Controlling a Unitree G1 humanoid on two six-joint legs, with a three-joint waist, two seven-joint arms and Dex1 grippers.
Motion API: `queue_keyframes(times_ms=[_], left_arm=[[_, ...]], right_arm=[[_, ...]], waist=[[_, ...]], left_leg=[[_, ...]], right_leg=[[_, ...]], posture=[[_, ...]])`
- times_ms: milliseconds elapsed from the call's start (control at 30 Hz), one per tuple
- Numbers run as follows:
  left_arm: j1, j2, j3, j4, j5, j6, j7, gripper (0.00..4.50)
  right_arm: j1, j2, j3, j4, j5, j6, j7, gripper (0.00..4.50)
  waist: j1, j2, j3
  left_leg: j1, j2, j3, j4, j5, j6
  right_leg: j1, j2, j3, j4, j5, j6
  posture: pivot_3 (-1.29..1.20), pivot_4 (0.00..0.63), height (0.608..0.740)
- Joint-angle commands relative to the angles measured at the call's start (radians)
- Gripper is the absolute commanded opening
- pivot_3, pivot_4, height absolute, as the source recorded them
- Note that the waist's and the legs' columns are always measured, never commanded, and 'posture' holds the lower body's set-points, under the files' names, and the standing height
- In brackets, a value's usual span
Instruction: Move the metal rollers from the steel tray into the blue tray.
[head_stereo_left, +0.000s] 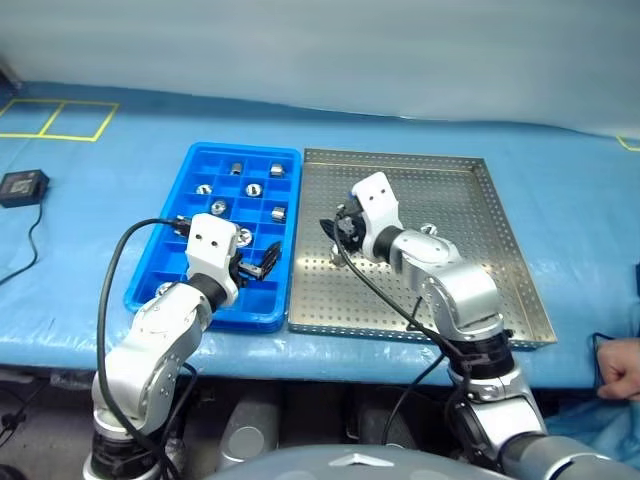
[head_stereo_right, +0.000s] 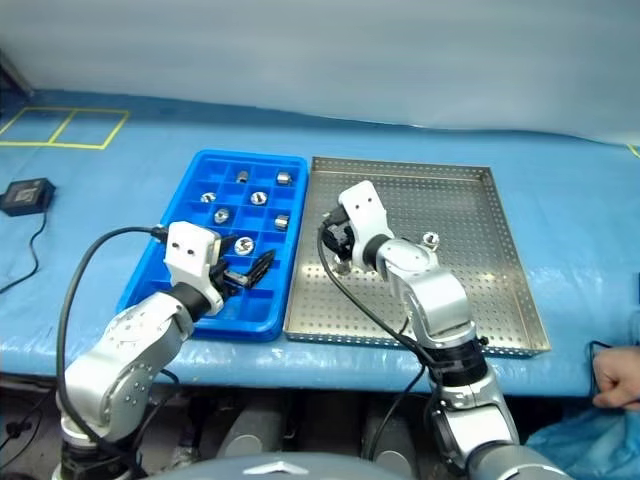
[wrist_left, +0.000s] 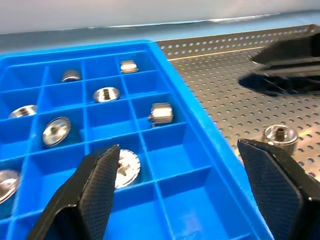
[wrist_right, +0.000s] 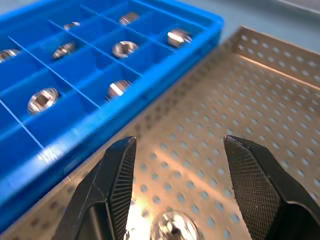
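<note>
The blue tray (head_stereo_left: 200, 262) lies left of the steel tray (head_stereo_left: 470, 290), the two touching side by side. Several metal rollers (head_stereo_left: 253, 189) sit in the blue tray's far compartments. One roller (head_stereo_left: 430, 230) stands on the steel tray's middle. Another roller (wrist_right: 172, 227) lies on the perforated floor just under my right gripper (wrist_right: 180, 142), which hangs open and empty over the steel tray's left part near the blue tray. My left gripper (wrist_left: 177, 150) is open and empty above the blue tray's near right compartments, its fingers both left of the tray's right wall.
A black device (head_stereo_left: 22, 187) with a cable lies on the blue table cover at far left, near yellow tape marks (head_stereo_left: 60, 120). A person's hand (head_stereo_left: 620, 365) rests at the right edge. Black cables loop from both wrists.
</note>
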Motion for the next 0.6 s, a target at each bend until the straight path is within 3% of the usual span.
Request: queue_keyframes(times_ms=[33,333,600], left_arm=[[-0.112,0.016,-0.042,0.097,-0.008,-0.021,-0.057,4.11],[-0.299,0.097,-0.223,0.367,0.035,-0.019,-0.205,4.11],[-0.411,0.092,-0.281,0.589,0.083,-0.039,-0.266,4.11]], right_arm=[[0.055,-0.105,0.058,-0.161,0.002,0.003,0.052,2.93],[0.177,-0.173,0.05,-0.292,0.036,-0.046,0.074,2.93],[0.225,-0.157,0.071,-0.323,0.024,-0.095,0.045,2.93]], waist=[[-0.023,0.0,0.0],[-0.096,-0.001,0.0],[-0.128,-0.001,0.0]], left_leg=[[0.0,0.0,0.0,0.0,0.0,0.0],[0.001,0.0,0.002,0.002,-0.001,0.002],[0.001,0.002,0.002,0.003,0.0,0.002]], right_leg=[[0.0,0.0,0.0,0.0,0.0,0.0],[0.001,0.0,0.001,0.0,0.001,0.003],[0.001,0.0,0.003,0.0,0.002,0.006]], posture=[[0.03,0.15,0.74],[-0.11,0.15,0.74],[-0.17,0.15,0.74]])
